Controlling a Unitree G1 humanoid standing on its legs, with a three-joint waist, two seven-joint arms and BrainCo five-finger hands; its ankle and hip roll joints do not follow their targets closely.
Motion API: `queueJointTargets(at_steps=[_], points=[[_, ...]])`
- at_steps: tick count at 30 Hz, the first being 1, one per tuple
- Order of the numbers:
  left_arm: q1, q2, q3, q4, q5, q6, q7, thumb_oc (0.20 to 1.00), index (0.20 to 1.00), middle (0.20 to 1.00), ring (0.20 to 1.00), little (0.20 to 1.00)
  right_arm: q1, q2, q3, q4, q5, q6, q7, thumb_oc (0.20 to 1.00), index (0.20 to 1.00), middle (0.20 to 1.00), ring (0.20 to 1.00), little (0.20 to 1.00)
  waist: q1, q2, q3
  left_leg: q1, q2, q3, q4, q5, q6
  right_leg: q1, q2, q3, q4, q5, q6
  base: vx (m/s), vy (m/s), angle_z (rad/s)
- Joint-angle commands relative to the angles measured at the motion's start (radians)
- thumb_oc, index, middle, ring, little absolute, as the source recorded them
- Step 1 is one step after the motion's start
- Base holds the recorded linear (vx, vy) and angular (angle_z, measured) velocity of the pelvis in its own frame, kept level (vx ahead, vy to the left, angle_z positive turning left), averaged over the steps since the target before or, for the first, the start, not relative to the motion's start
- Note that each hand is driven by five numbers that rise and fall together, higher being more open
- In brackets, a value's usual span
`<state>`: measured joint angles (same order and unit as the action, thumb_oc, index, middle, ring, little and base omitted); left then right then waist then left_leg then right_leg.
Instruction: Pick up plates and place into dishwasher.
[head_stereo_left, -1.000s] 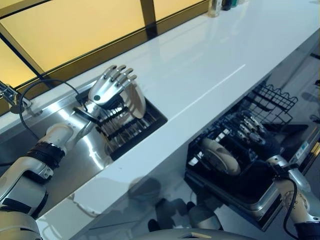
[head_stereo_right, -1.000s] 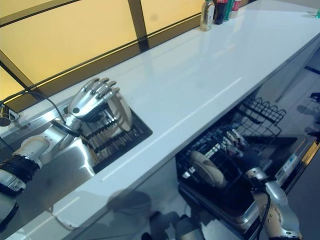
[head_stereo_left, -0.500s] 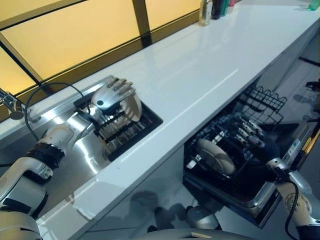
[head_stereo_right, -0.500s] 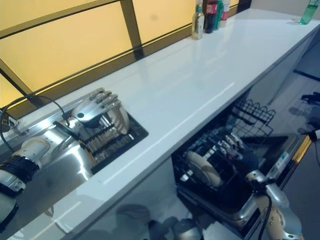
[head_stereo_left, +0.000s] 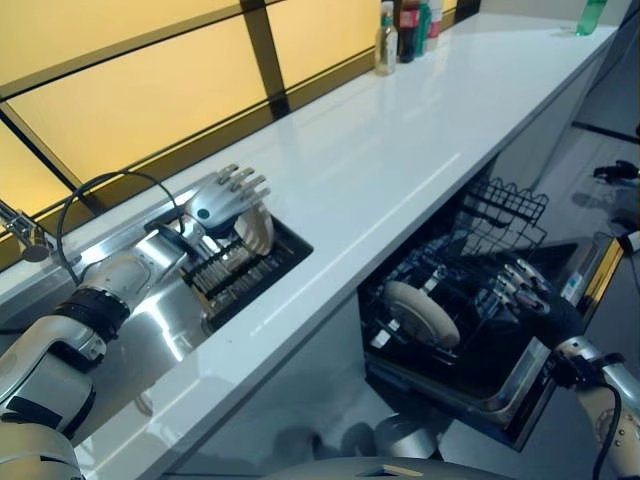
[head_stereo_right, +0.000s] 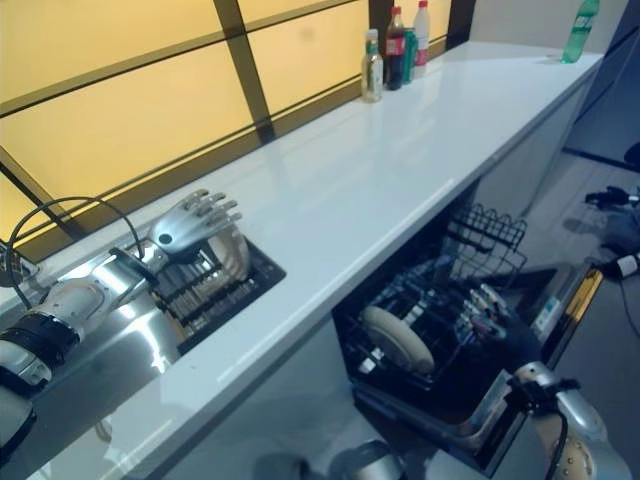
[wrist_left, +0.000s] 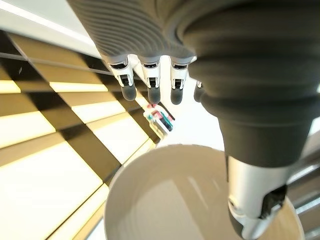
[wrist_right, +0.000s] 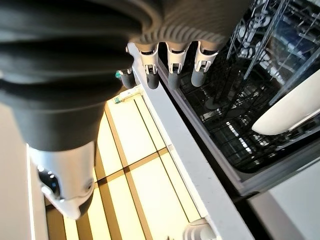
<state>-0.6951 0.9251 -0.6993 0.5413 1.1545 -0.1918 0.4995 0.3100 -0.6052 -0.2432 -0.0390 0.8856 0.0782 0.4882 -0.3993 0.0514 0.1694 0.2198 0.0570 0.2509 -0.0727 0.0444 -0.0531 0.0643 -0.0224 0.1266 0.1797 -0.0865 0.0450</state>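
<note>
Plate to pick: a round cream ceramic plate stands on edge in the dark slotted drying rack, directly under the left hand's fingers.
Left hand: the left hand sits over the plate's top rim with its fingers straight and spread; in the left wrist view the plate's face lies just past the fingers, with the thumb across it. It has hold of nothing yet, and I cannot tell whether it touches the rim.
Loaded plate: a second cream plate stands upright in the black wire basket of the open dishwasher, just beside the right hand.
Right hand: the right hand hangs over the basket with fingers relaxed and open, empty.
Surroundings: the rack is set in the steel sink, beside the long white counter; a few bottles stand far off, well beyond both hands.
Risk: judging from this pose, closing the fingers on the smooth rim alone could let the plate slip or tip in its slots. Lifting it at a slant could catch it on the rack bars.
</note>
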Motion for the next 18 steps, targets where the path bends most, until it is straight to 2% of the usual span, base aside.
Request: queueJointTargets(at_steps=[1, 2, 3, 4, 11, 18], points=[[0.020, 0.047, 0.014, 0.038, 0.127, 0.091, -0.074, 1.000, 1.000, 1.000, 1.000, 1.000, -0.003, -0.051, -0.061, -0.070, 0.036, -0.023, 0.034, 1.000, 1.000, 1.000, 1.000, 1.000, -0.012, -0.036, -0.068, -0.120, 0.085, -0.002, 0.124, 0.005, -0.015, -0.076, -0.078, -0.016, -0.024, 0.092, 0.111, 0.04, -0.034, -0.04], [0.019, 0.046, 0.010, 0.045, 0.138, 0.099, -0.097, 1.000, 1.000, 1.000, 1.000, 1.000, -0.002, -0.052, -0.064, -0.071, 0.037, -0.019, 0.036, 1.000, 1.000, 1.000, 1.000, 1.000, -0.013, -0.036, -0.067, -0.119, 0.086, -0.003, 0.125, 0.006, -0.015, -0.076, -0.078, -0.016, -0.023, 0.093, 0.112, 0.04, -0.030, -0.04], [0.019, 0.045, 0.006, 0.068, 0.147, 0.101, -0.120, 0.771, 0.771, 0.771, 0.771, 0.771, -0.001, -0.053, -0.069, -0.072, 0.035, -0.012, 0.042, 1.000, 1.000, 1.000, 1.000, 1.000, -0.015, -0.038, -0.066, -0.119, 0.087, -0.003, 0.126, 0.008, -0.016, -0.076, -0.079, -0.017, -0.024, 0.095, 0.114, 0.04, -0.027, -0.06], [0.020, 0.044, 0.003, 0.085, 0.145, 0.107, -0.126, 0.200, 0.200, 0.200, 0.200, 0.200, 0.000, -0.055, -0.074, -0.071, 0.035, -0.007, 0.048, 1.000, 1.000, 1.000, 1.000, 1.000, -0.017, -0.039, -0.064, -0.120, 0.088, -0.001, 0.129, 0.010, -0.017, -0.076, -0.080, -0.018, -0.023, 0.098, 0.115, 0.03, -0.033, -0.09], [0.050, 0.038, 0.004, 0.076, 0.134, 0.143, -0.161, 0.200, 0.200, 0.200, 0.200, 0.200, 0.030, -0.060, -0.098, -0.087, 0.059, 0.014, 0.067, 1.000, 1.000, 1.000, 1.000, 1.000, -0.019, -0.046, -0.065, -0.126, 0.098, 0.001, 0.142, 0.017, -0.023, -0.063, -0.087, -0.031, -0.025, 0.099, 0.116, 0.03, -0.009, -0.07], [0.081, 0.046, 0.029, 0.065, 0.128, 0.145, -0.116, 0.200, 0.200, 0.200, 0.200, 0.200, 0.054, -0.053, -0.115, -0.096, 0.063, 0.025, 0.073, 1.000, 1.000, 1.000, 1.000, 1.000, -0.012, -0.050, -0.072, -0.126, 0.101, -0.002, 0.150, 0.021, -0.026, -0.045, -0.094, -0.044, -0.032, 0.099, 0.116, 0.00, 0.000, 0.00]])
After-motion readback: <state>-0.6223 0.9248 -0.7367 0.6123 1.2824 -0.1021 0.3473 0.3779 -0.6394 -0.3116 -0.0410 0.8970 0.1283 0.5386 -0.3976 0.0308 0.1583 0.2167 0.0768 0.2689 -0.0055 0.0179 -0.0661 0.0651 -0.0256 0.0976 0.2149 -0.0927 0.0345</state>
